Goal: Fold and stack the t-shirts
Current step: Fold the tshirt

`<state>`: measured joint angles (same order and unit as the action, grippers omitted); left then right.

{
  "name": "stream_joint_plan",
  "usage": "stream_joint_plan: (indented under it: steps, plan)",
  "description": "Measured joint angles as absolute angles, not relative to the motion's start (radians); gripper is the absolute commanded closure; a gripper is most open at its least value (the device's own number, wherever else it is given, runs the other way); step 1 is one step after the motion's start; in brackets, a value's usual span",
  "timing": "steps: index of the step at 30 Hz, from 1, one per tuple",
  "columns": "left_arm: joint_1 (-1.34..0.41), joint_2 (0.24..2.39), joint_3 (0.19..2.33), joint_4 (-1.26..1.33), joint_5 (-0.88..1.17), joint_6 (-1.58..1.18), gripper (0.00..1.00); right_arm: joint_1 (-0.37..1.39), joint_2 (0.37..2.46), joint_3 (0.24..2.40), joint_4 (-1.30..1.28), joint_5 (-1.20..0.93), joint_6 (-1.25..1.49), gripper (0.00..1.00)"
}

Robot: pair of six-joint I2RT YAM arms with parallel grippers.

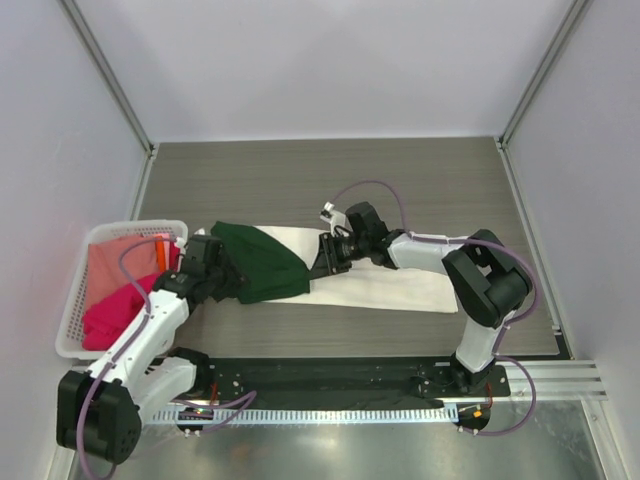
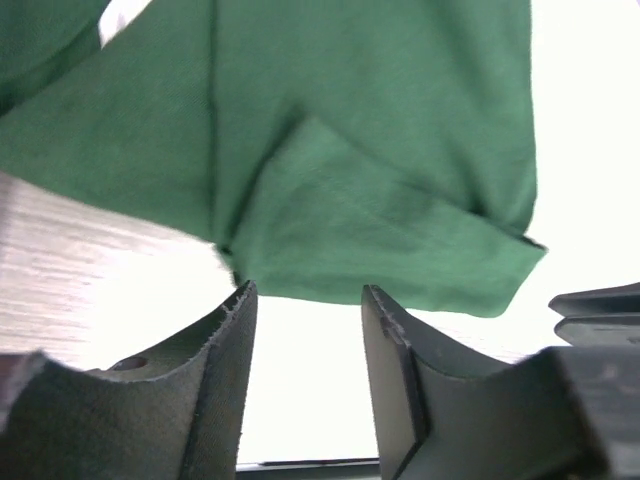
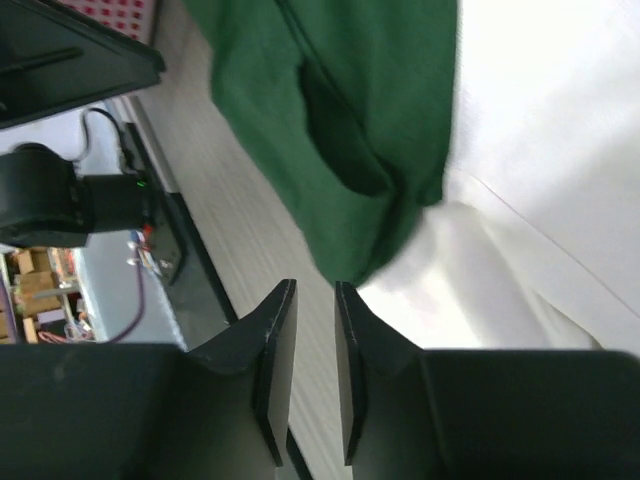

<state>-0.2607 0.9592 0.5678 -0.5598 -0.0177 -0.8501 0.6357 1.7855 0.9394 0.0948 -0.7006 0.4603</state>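
The left arm reaches forward from its base with the elbow low, and the left claw [image 1: 214,262] has its jaws parted partway and empty. The right arm bends at a raised elbow and stretches leftward, the right claw [image 1: 322,262] tipped down, jaws only narrowly apart.

- The lattice basket [image 1: 68,318] stands at the left edge of the table [image 1: 420,180].
- In the basket, a rear t-shirt [image 1: 110,262] lies behind a front t-shirt [image 1: 112,312].
- The spread t-shirt [image 1: 390,285] lies mid-table, right of the basket.
- The upper t-shirt [image 1: 262,262] lies on its left end.
- The left gripper [image 1: 225,283] is at the upper t-shirt's left side.
- The right gripper [image 1: 322,262] is at its right edge, above the spread t-shirt.
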Motion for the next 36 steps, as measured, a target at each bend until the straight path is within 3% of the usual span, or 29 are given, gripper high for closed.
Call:
stream_joint_plan:
  steps: [5, 14, 20, 27, 36]
  plan:
    - [-0.261, 0.990, 0.642, -0.563, 0.012, -0.860, 0.57, 0.674, 1.784, 1.009, 0.094, -0.701, 0.501, 0.85]
    - [-0.261, 1.226, 0.611, -0.422, 0.038, -0.898, 0.63, 0.719, 1.928, 1.056, 0.150, -0.702, 0.579, 0.88]
    - [-0.263, 1.285, 0.585, -0.377, -0.012, -0.944, 0.67, 0.677, 1.953, 0.931, 0.214, -0.718, 0.621, 0.86]
    - [-0.270, 1.208, 0.583, -0.428, -0.107, -0.956, 0.63, 0.646, 1.784, 0.843, 0.142, -0.648, 0.602, 0.67]
    - [-0.275, 1.063, 0.695, -0.531, -0.172, -0.905, 0.50, 0.452, 1.403, 0.844, -0.105, -0.329, 0.557, 0.73]
